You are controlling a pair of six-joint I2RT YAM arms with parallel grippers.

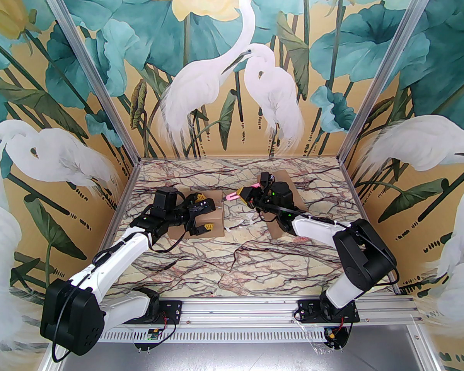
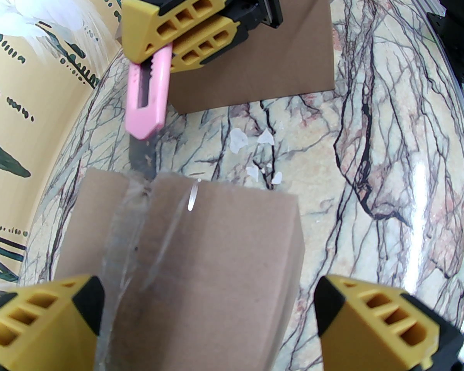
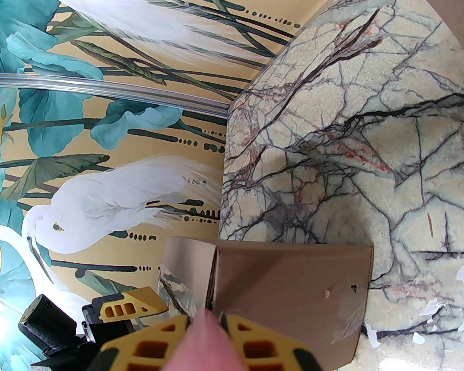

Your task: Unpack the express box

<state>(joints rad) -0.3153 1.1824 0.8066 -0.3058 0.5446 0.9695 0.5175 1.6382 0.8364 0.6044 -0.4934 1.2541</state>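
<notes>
Your express box (image 2: 216, 245) sits on the table (image 2: 371, 149), left of centre, its flaps closed under clear tape (image 2: 135, 222). Your left end effector (image 2: 208, 296) stands wide apart, straddling the box's near end. Your right end effector (image 2: 158, 54) is clamped on a pink utility knife (image 2: 147, 99), blade tip at the seam's far end. I judge the cut barely begun; slitting the tape, opening the flaps and emptying the box remain.
</notes>
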